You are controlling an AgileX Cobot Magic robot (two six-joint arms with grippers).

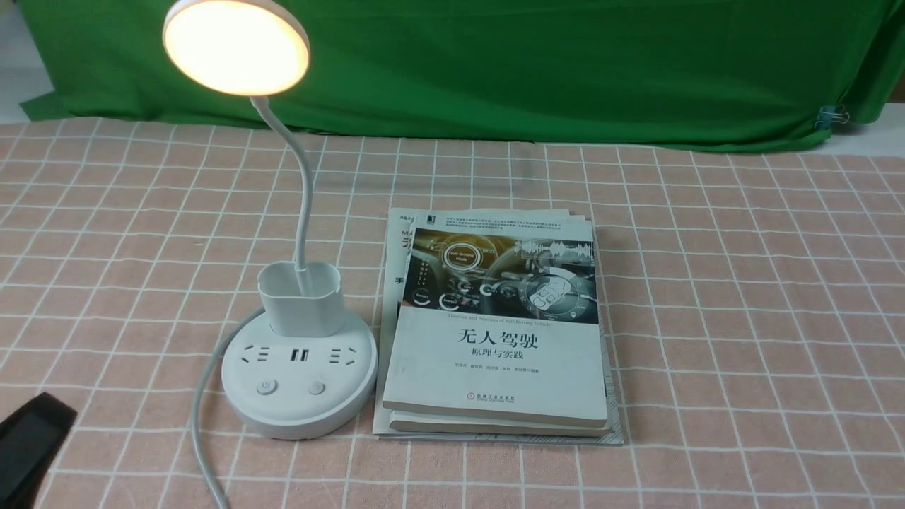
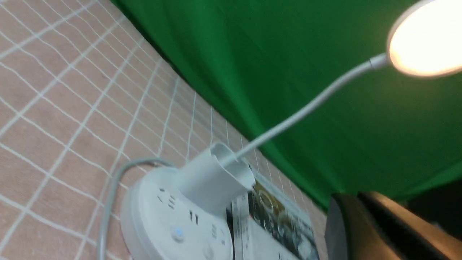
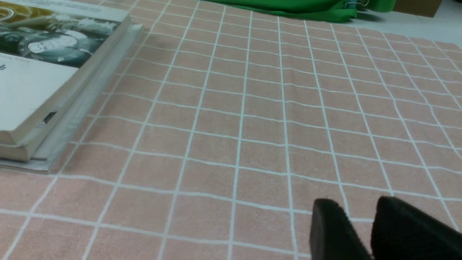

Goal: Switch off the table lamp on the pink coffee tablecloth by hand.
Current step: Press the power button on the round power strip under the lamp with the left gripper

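Your left gripper [image 1: 32, 442] hangs near the lit table lamp [image 1: 297, 385] on the pink coffee tablecloth [image 1: 707, 283], handy for its buttons [image 1: 266, 387], its jaws shut and empty. Your right gripper [image 3: 357, 213], slightly parted and empty, sits clear beyond the books [image 1: 495, 332].

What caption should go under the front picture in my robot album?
A lit white table lamp stands on the pink coffee tablecloth beside a stack of books.

R claw [image 3: 361, 209] slightly parted (L claw [image 1: 34, 433] raised, shut).
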